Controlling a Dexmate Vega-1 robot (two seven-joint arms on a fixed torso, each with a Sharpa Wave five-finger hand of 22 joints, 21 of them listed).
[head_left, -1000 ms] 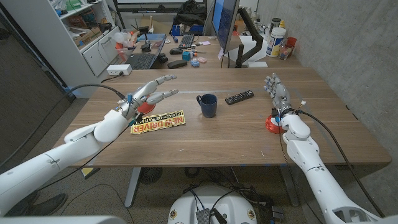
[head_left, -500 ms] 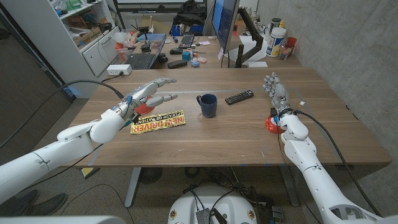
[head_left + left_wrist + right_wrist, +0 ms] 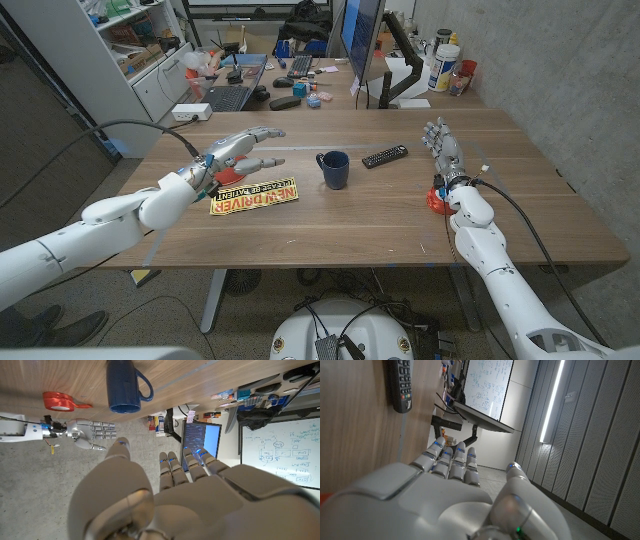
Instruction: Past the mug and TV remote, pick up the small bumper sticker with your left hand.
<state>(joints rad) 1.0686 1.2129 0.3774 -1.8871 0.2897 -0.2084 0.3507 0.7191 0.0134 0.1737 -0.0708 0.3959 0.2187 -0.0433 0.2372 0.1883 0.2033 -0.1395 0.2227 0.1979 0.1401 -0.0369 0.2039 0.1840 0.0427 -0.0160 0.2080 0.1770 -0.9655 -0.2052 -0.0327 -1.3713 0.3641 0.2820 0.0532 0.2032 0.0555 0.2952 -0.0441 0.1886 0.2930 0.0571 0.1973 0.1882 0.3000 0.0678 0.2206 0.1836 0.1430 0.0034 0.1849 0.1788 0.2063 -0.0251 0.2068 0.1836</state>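
Head view: left hand [image 3: 232, 153] above table [image 3: 350, 215], fingers spread, holding nothing, over far-left end of bumper sticker [image 3: 255, 196]; sticker flat on table, left of blue mug [image 3: 334, 169]; TV remote [image 3: 384, 156] beyond mug; right hand [image 3: 443, 148] fingers extended, empty, near red tape roll [image 3: 437, 198].

Left wrist view: left hand [image 3: 170, 495] fingers apart, empty; mug [image 3: 123, 386], tape roll [image 3: 59, 401], right hand [image 3: 86, 433] ahead.

Right wrist view: right hand [image 3: 445, 492] fingers straight, empty; remote [image 3: 400, 384] on table.
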